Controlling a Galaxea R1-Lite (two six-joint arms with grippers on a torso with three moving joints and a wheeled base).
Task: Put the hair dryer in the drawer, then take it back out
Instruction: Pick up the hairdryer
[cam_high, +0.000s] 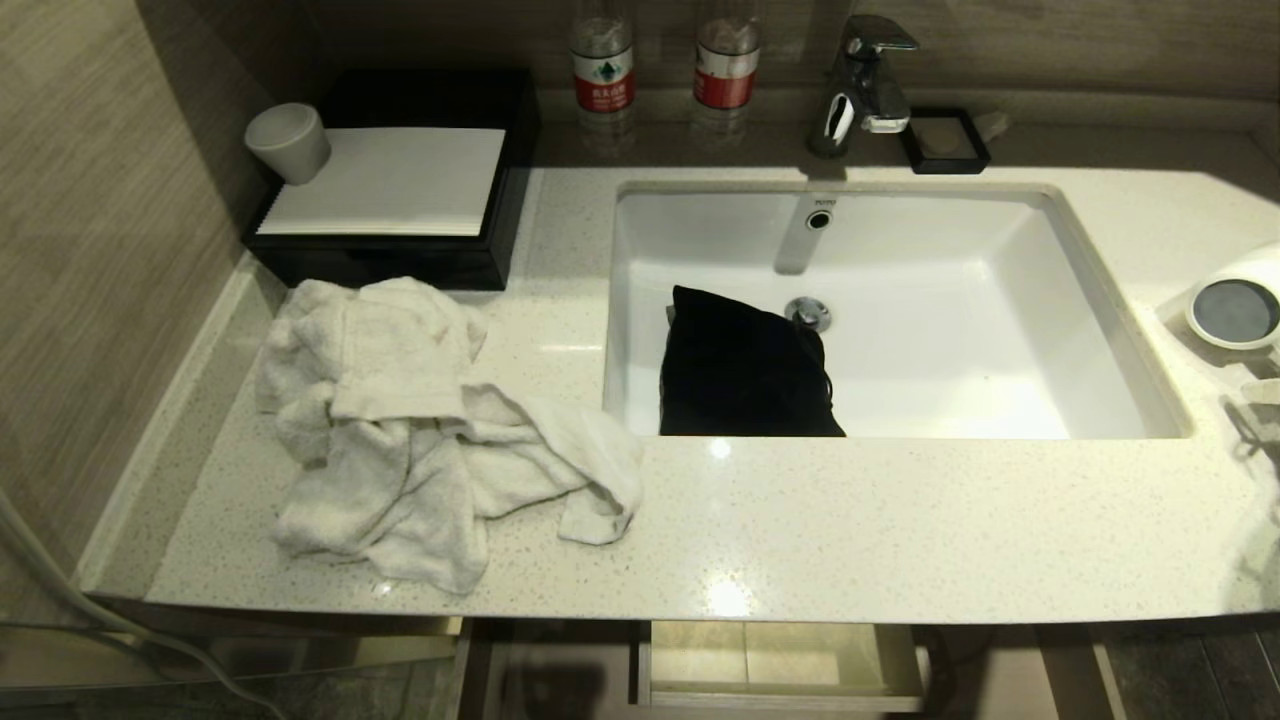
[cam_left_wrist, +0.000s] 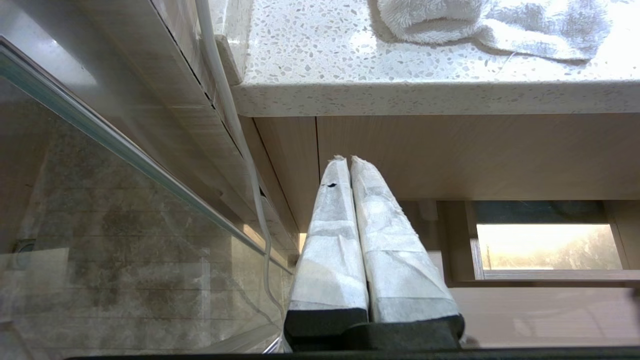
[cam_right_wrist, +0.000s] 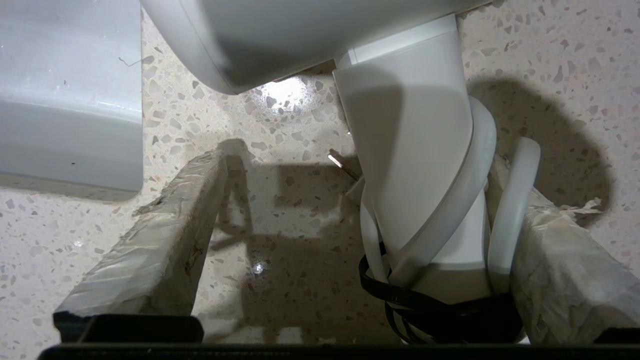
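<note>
Presently catalogued: the hair dryer (cam_high: 1236, 300) lay at the far right edge of the head view on the speckled tabletop (cam_high: 800, 520), just beside the sink (cam_high: 1100, 300), its dark grey circular end face turned toward the camera. Its body was smooth white plastic, barrel rounded, handle tapering downward with the white cord wound around it and a black tie at the base, as the right wrist view showed. The right pincer (cam_right_wrist: 350, 240) stood released, its wrapped fingers (cam_right_wrist: 165, 235) spread wide to either side of the handle, one finger against the cord coils, the other well apart; this stance judged suited to closing on the handle. The drawer (cam_high: 780, 665), pale wood-grain, stood pulled out at the lower centre of the head view below the tabletop edge, apparently ready to receive the item. The left pincer (cam_left_wrist: 348, 160) hung clenched and holding nothing beneath the tabletop overhang, parked. Also noted: a black pouch (cam_high: 745, 370) in the sink, a crumpled white towel (cam_high: 420, 430) at left.
</note>
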